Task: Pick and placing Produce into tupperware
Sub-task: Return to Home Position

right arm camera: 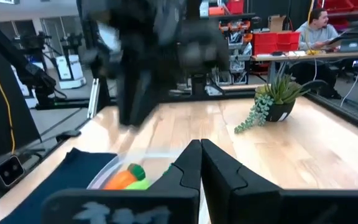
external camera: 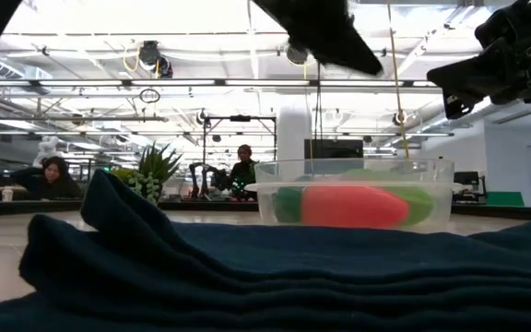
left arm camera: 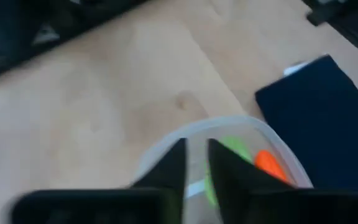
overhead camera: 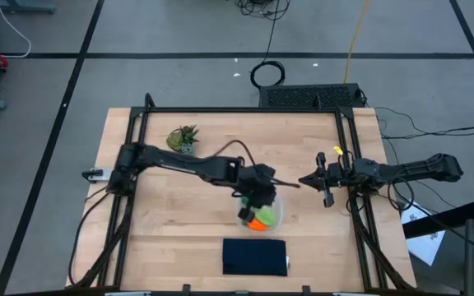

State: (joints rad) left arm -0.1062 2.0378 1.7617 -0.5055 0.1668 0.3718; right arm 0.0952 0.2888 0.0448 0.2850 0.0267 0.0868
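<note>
the tupperware (external camera: 353,189) stood on the table (overhead camera: 163,238) a little right of centre, just beside the navy cloth (overhead camera: 255,256) that lay along one long edge. the plant sprig (overhead camera: 183,138) stood well apart, near the opposite edge.

contents, seen through the clear wall: the dark green lump (external camera: 289,205), the orange carrot (external camera: 353,205) on its side in the middle, and the lime-green piece (external camera: 419,205). all three lay inside, and no piece was seen on the bare wood.

the left gripper (left arm camera: 196,149) hung above the container's rim, its fingers drawn close with only a sliver between them, holding nothing. the right gripper (right arm camera: 199,149) waited by the table's right edge, well apart from the container, fingers pressed together and empty.

handling, as judged: the pieces looked light, smooth and rounded, so they were likely to squirt out of a hard pinch. the carrot would be best taken across its thick body at mid-length, not by the taper or the green top. the container looked thin-walled and light — apt to flex and to slide on the wood if nudged. it would be best held at the rim, near a corner where the wall is stiffest.
</note>
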